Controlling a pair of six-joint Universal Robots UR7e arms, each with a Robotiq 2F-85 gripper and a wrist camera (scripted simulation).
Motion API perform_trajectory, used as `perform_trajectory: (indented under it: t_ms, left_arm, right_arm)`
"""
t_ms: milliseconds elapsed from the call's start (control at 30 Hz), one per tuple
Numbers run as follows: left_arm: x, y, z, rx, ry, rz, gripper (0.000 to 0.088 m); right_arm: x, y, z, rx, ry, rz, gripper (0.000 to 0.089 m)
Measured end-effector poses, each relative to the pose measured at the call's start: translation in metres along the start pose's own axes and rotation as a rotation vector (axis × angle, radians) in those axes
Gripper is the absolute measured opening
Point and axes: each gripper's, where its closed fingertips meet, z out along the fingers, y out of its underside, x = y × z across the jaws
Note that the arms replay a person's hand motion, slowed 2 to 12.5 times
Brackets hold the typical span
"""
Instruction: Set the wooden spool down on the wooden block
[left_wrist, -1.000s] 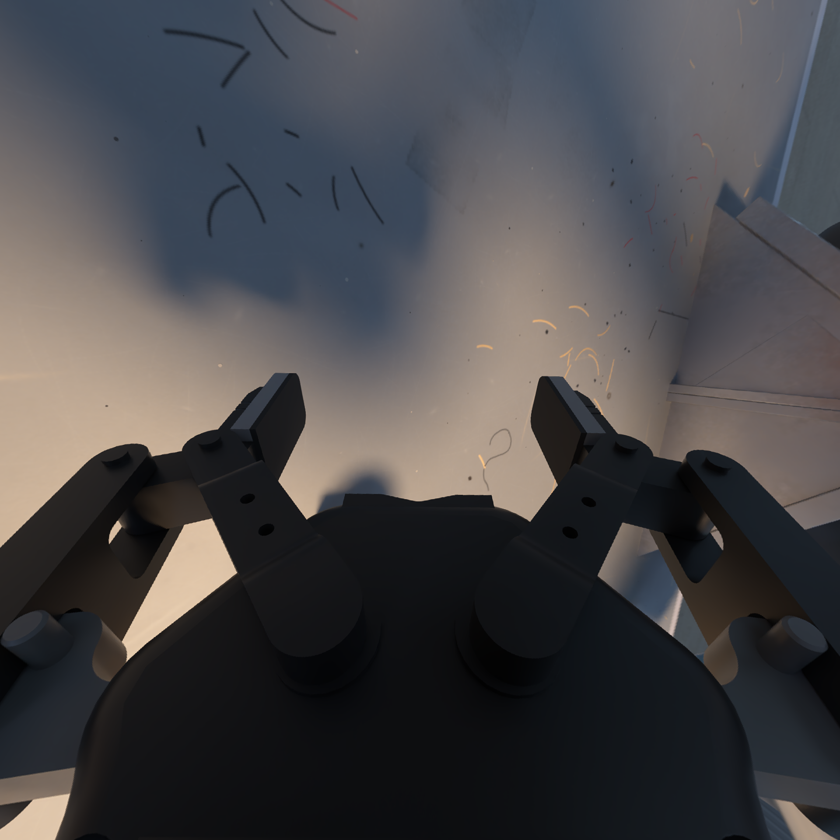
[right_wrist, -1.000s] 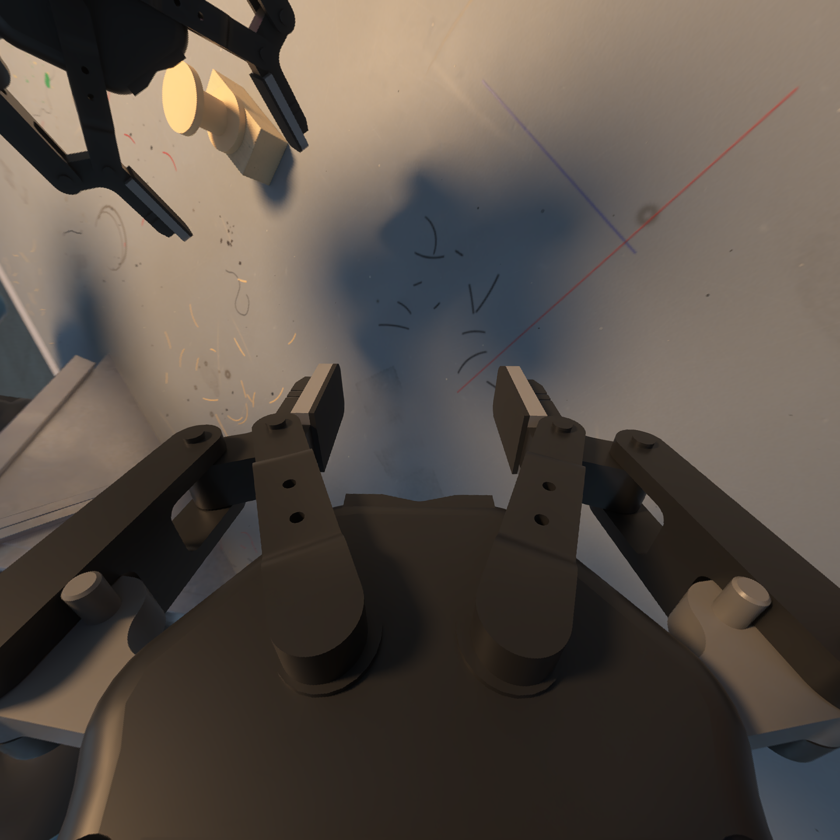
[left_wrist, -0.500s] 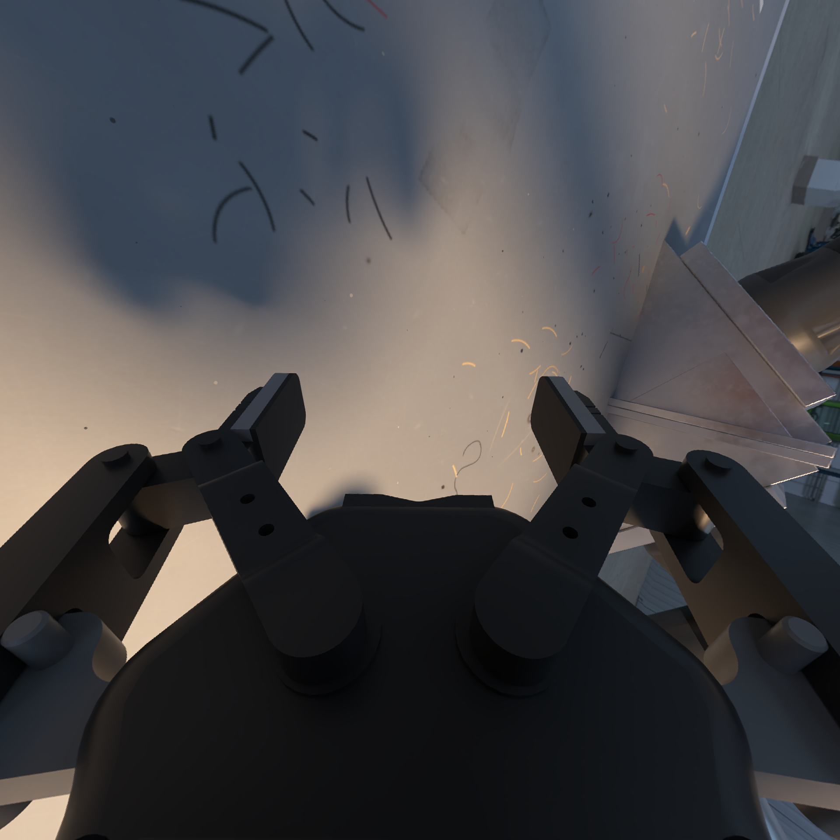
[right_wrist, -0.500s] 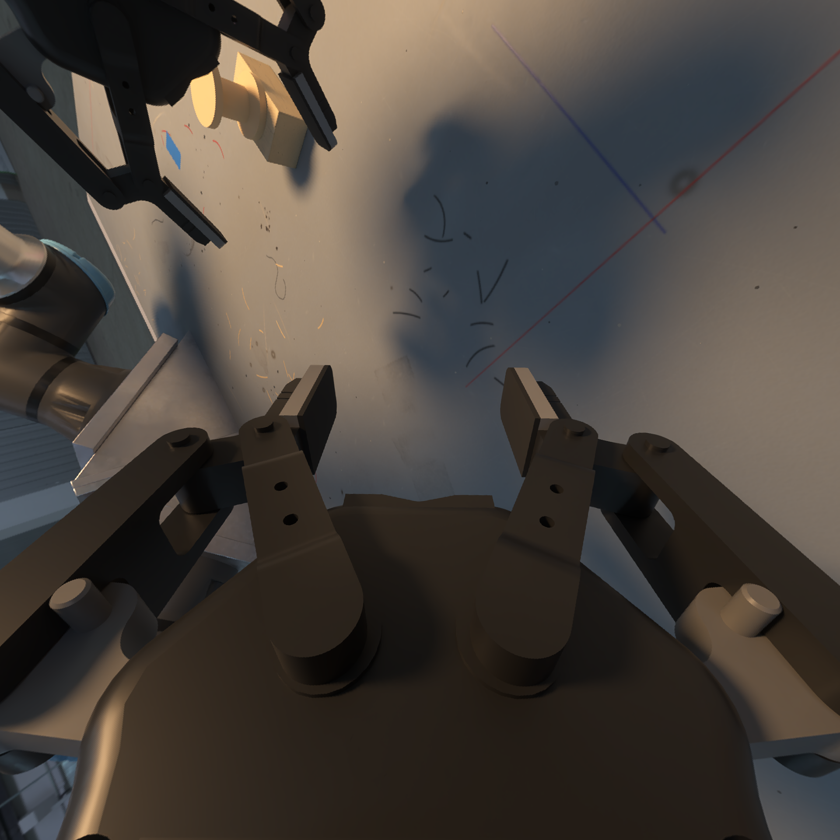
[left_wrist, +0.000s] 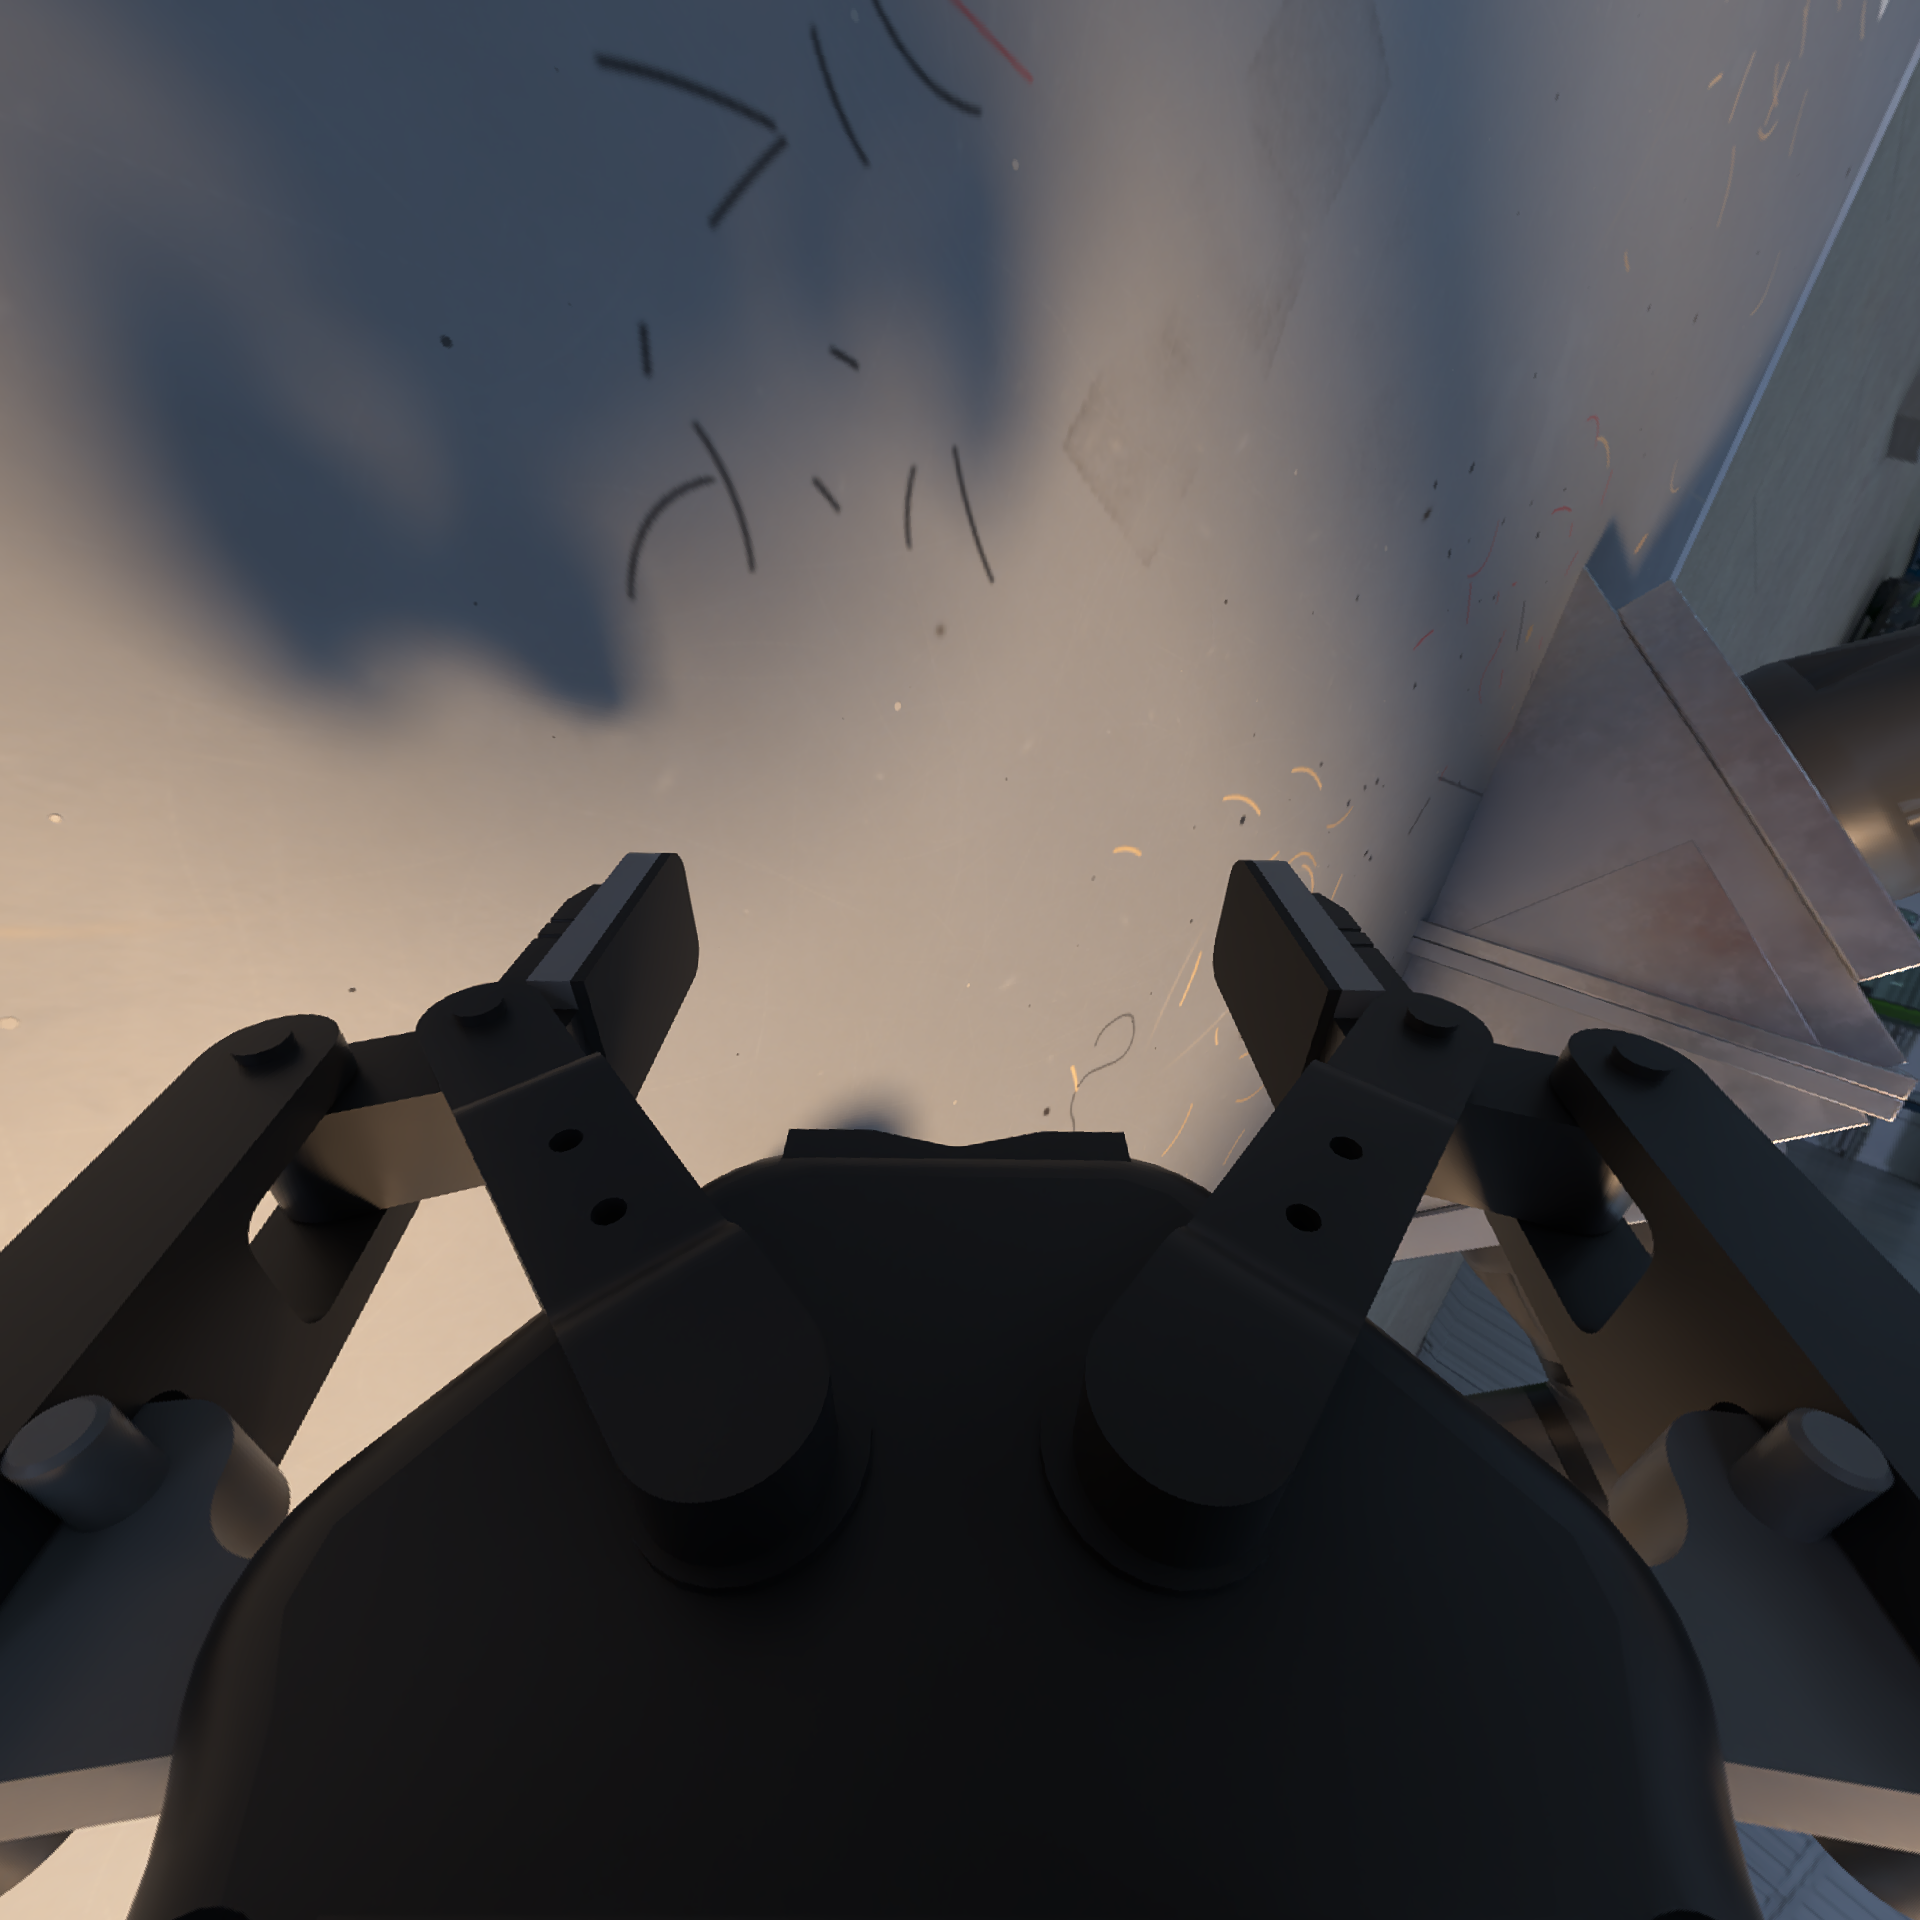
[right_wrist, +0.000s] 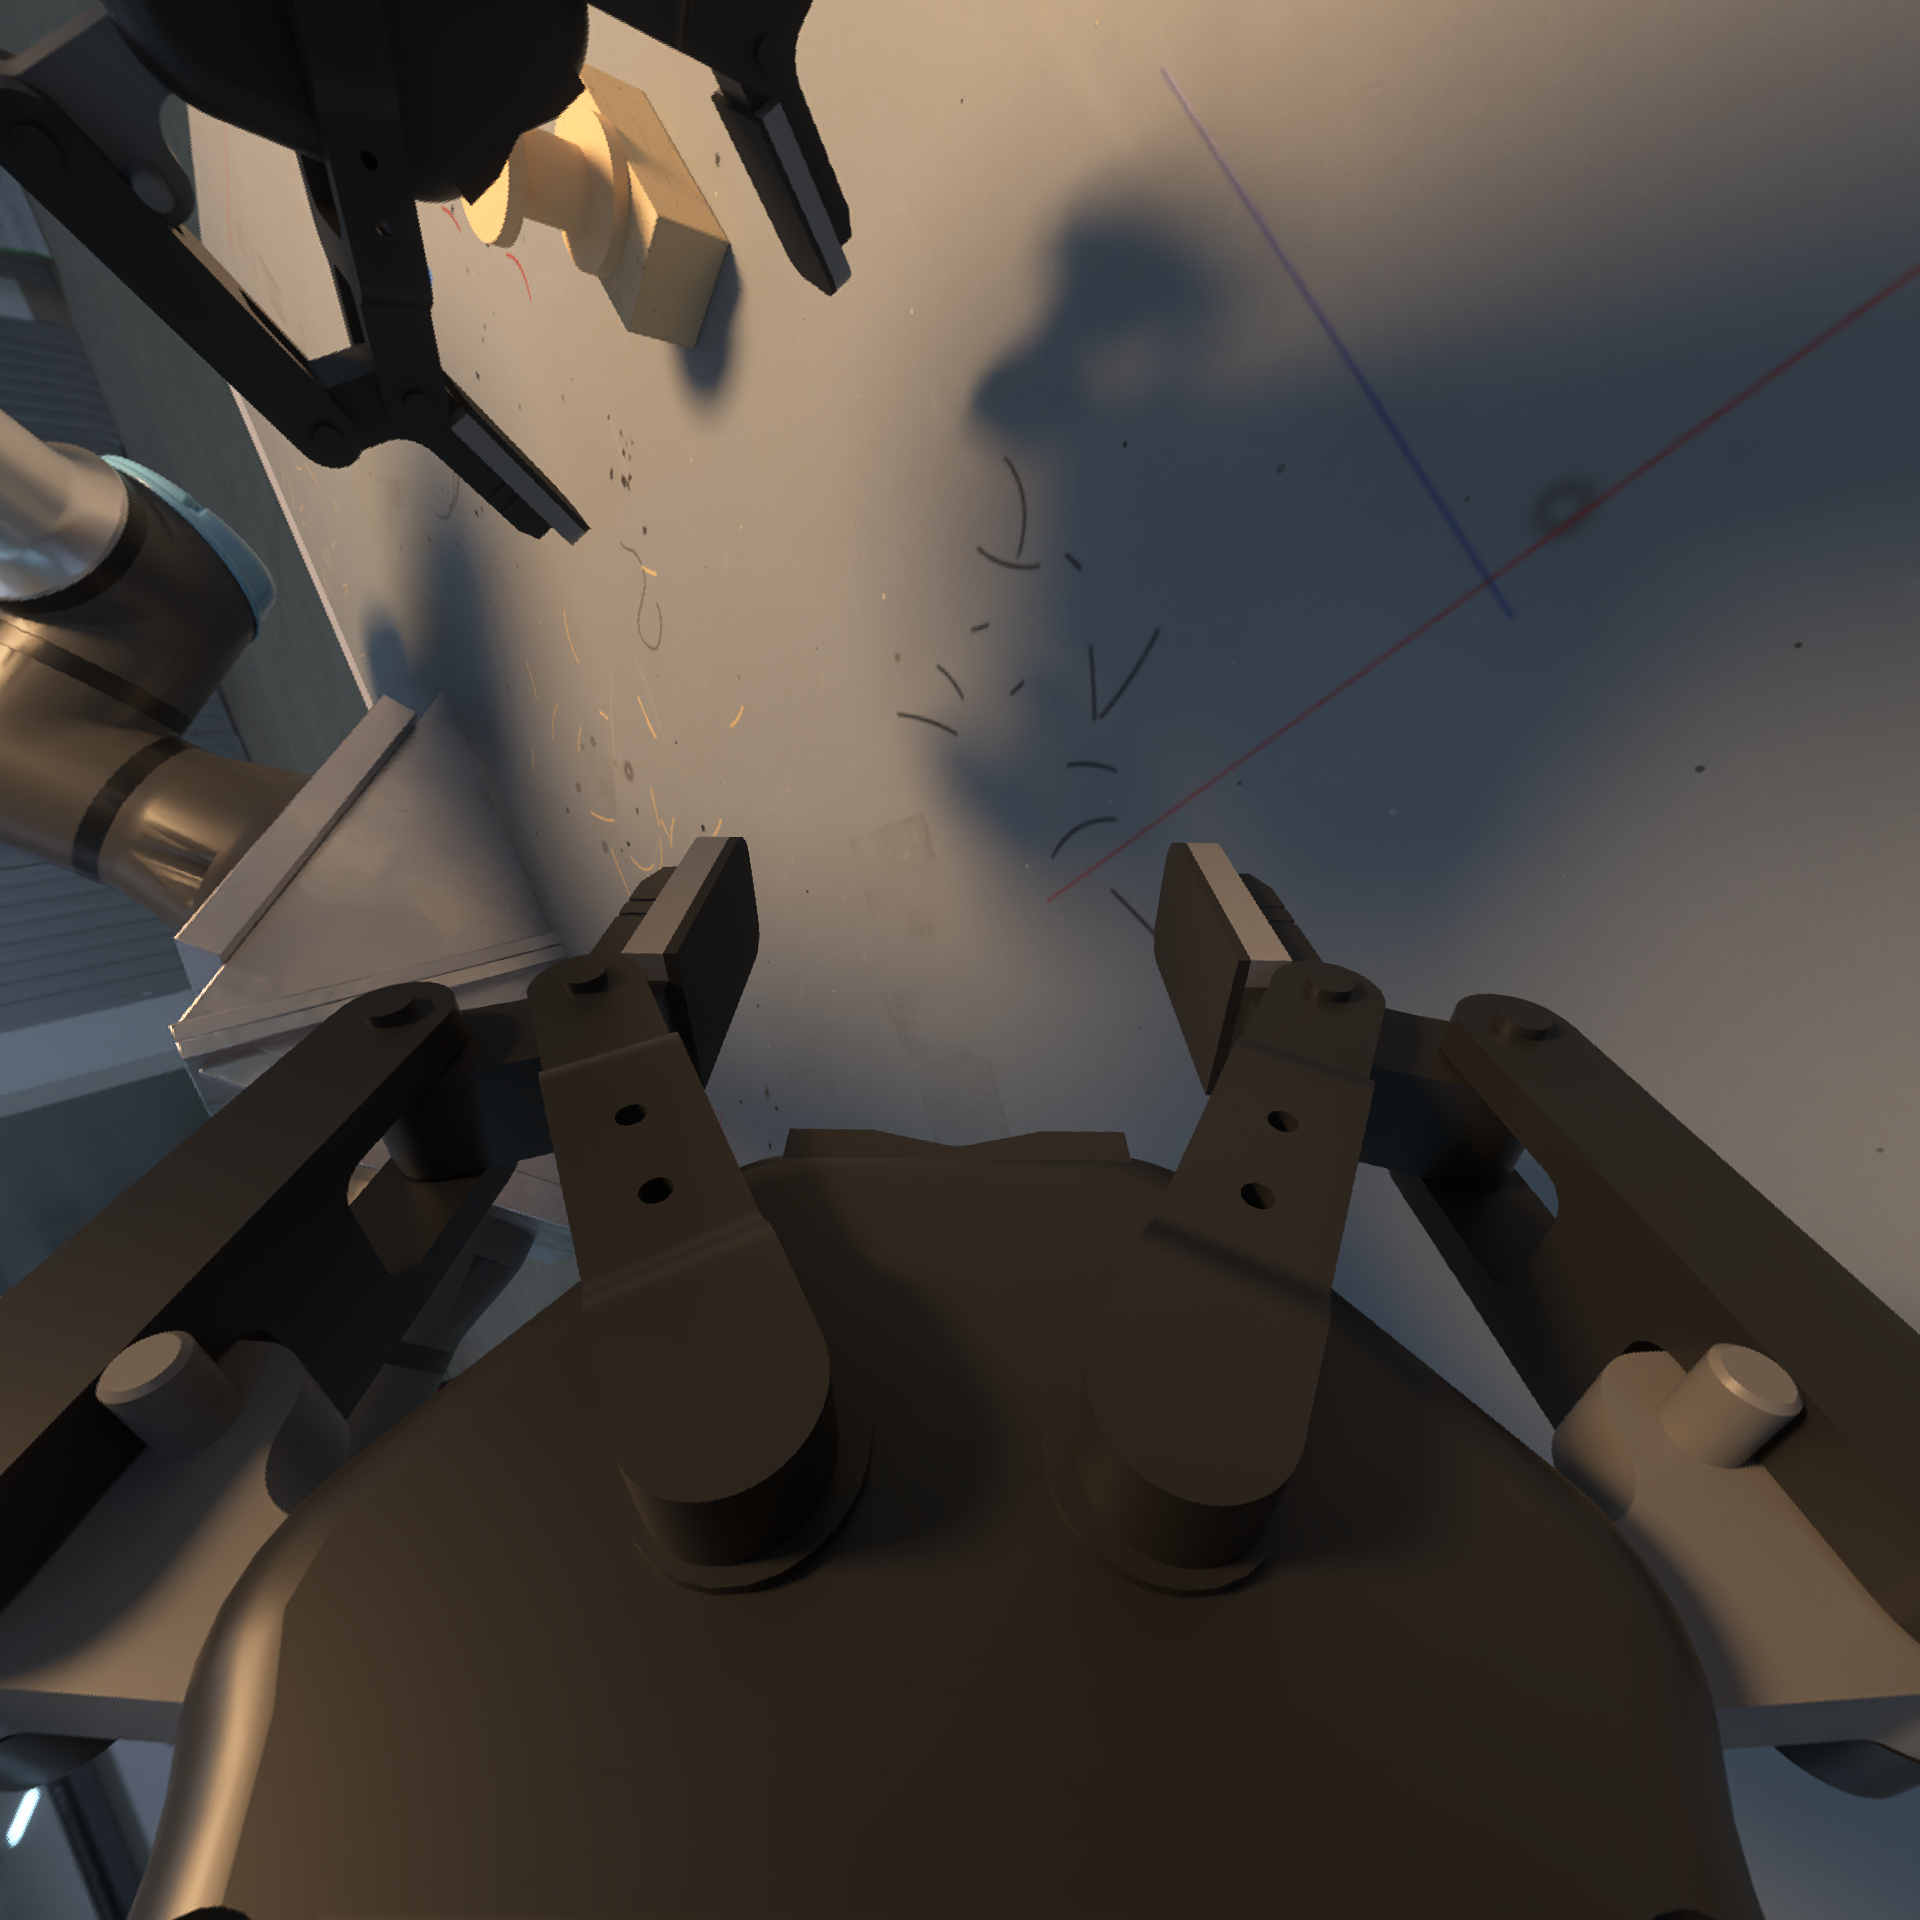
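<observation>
On the pale surface (right_wrist: 1351, 260), far from the right gripper (right_wrist: 956, 935), the wooden spool (right_wrist: 566, 187) stands on the wooden block (right_wrist: 670, 260). Both grippers stay spread and empty; the left gripper (right_wrist: 686, 384) has drawn back above the stack over the last second, so placement looks finished.

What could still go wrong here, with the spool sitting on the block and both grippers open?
1. The left gripper hangs open close above the wooden spool, which stands on the wooden block; a sideways move could clip the spool and topple it.
2. The block is barely wider than the spool's base, leaving little margin if nudged.
3. The right gripper is open, empty and far off: low risk.
</observation>
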Motion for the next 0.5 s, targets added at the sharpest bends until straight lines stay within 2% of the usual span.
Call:
perform_trajectory:
  t_ms: [500]
  left_arm:
    - [-0.004, -0.013, -0.005, -0.012, 0.038, -0.038, 0.0854]
  right_arm:
    - [0.004, -0.005, 0.005, -0.089, -0.023, -0.040, 0.0681]
